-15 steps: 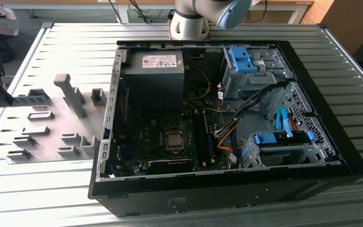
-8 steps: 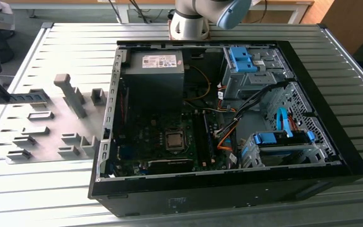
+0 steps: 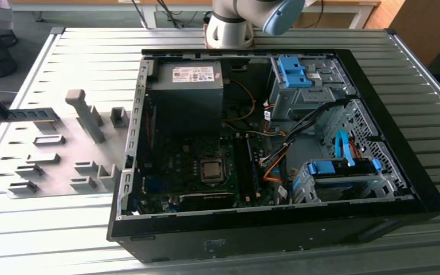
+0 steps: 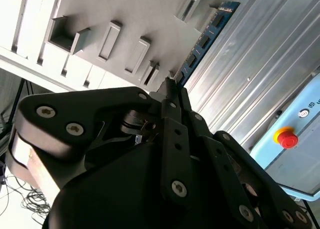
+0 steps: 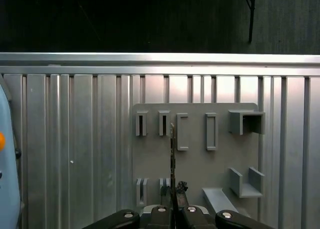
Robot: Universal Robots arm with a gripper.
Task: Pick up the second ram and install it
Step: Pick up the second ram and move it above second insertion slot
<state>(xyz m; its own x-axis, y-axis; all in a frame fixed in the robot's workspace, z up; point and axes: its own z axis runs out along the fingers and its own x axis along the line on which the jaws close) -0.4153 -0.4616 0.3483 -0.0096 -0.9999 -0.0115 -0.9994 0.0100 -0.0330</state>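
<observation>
Claw [image 4: 170, 91]: jaws pinched on near end of second ram [image 4: 206, 38]. Stick's long axis runs straight out beyond fingertips, over grey holder plate [image 5: 200, 164].

Ribbed metal table [image 3: 90, 46] bears computer case [image 3: 281, 243], holder plate [image 3: 63, 126].

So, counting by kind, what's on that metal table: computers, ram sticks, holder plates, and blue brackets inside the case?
Computer: 1
Ram, held in the gripper: 1
Holder plate: 1
Blue brackets: 2
Total: 5
</observation>
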